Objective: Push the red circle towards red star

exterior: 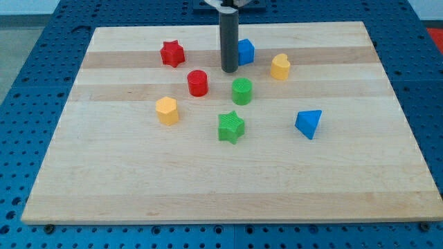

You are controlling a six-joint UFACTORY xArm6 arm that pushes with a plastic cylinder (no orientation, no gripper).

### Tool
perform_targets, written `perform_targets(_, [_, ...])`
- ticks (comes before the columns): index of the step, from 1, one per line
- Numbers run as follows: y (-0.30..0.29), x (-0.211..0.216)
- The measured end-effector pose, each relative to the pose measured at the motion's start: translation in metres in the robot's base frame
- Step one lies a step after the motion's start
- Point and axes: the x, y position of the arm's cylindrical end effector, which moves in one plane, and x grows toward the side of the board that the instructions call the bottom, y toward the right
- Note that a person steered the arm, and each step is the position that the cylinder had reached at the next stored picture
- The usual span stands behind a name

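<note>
The red circle (198, 82) stands on the wooden board (228, 173), left of centre. The red star (172, 53) lies up and to the left of it, a short gap apart. My tip (229, 70) is at the end of the dark rod, to the right of and slightly above the red circle, not touching it. The tip sits just left of the blue cube (245, 51) and above the green circle (241, 90).
A yellow heart (279, 66) lies right of the blue cube. A yellow hexagon (167, 110) is below-left of the red circle. A green star (231, 127) is below the green circle. A blue triangle (309, 123) lies at the right.
</note>
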Motion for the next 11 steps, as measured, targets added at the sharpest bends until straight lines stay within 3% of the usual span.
perform_targets(2, [0.004,0.029])
perform_targets(11, [-0.066,0.071])
